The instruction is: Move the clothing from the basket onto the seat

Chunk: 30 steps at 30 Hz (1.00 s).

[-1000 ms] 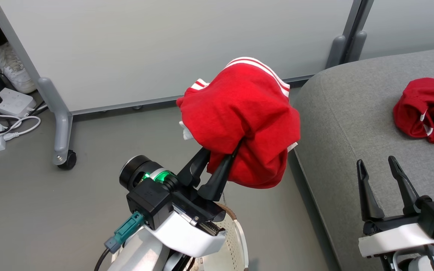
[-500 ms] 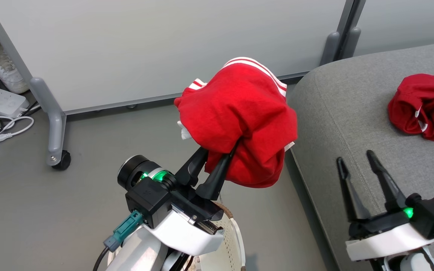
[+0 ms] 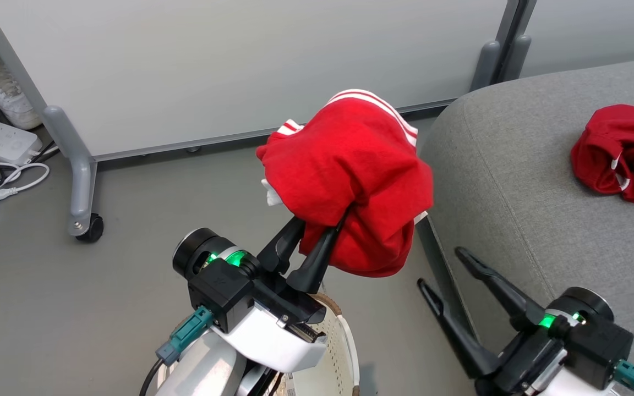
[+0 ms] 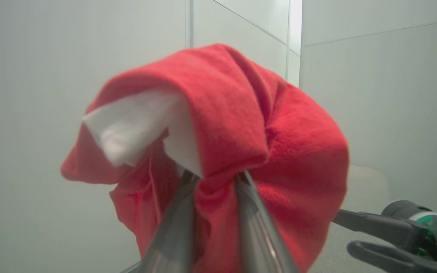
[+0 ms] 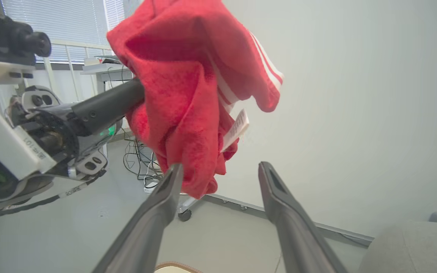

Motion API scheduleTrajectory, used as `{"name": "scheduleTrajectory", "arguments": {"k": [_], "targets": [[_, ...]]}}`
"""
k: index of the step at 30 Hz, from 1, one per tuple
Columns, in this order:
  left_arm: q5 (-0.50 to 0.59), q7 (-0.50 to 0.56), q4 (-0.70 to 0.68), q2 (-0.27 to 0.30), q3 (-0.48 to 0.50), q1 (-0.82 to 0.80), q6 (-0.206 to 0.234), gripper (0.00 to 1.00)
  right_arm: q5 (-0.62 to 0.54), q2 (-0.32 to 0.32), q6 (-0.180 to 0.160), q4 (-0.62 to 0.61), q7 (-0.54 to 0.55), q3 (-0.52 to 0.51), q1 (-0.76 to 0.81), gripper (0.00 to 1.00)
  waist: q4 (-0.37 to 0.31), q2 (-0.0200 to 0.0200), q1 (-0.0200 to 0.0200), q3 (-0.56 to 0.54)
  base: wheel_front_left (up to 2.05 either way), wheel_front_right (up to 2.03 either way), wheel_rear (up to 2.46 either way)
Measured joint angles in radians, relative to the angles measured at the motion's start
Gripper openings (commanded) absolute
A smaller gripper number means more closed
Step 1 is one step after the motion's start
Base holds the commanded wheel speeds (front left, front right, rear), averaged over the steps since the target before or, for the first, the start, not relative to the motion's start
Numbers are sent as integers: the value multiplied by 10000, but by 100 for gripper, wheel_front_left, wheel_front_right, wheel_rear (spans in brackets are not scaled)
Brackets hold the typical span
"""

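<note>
Right pincer (image 3: 440,268), earlier over the near edge of the seat (image 3: 515,165), has swung left toward the load and now points up-left, its fingers spread and empty. Left pincer (image 3: 321,224) stays pressed together on a bunched fold of the red garment (image 3: 350,176), held aloft over the floor just left of the seat and beyond the basket (image 3: 334,344); a second red garment (image 3: 619,154) lies far right on the seat. Judged from its drape, the knit is light, limp and unbreakable, so a grip on the thick gathered middle should hold better than one on a trim band or the dangling label (image 5: 235,129).
</note>
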Motion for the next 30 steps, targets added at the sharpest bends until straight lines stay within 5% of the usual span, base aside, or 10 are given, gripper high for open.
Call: {"name": "scheduleTrajectory", "arguments": {"k": [12, 29, 30], "targets": [[0, 0, 176, 4, -307, -13, -33, 0, -81, -136, 2, -408, -2, 882, -652, 100, 170, 0, 0, 43, 0, 0, 0], [-426, -6, 846, 19, -2286, 31, -31, 0, -1151, 104, 4, 673, 0, 1162, -981, 100, 484, 0, 0, -213, 0, 0, 0], [-456, -6, 849, 19, -2291, 32, -31, 0, -1108, 144, 6, 708, 0, 1151, -969, 58, 486, 0, 0, -211, 0, 0, 0]]}}
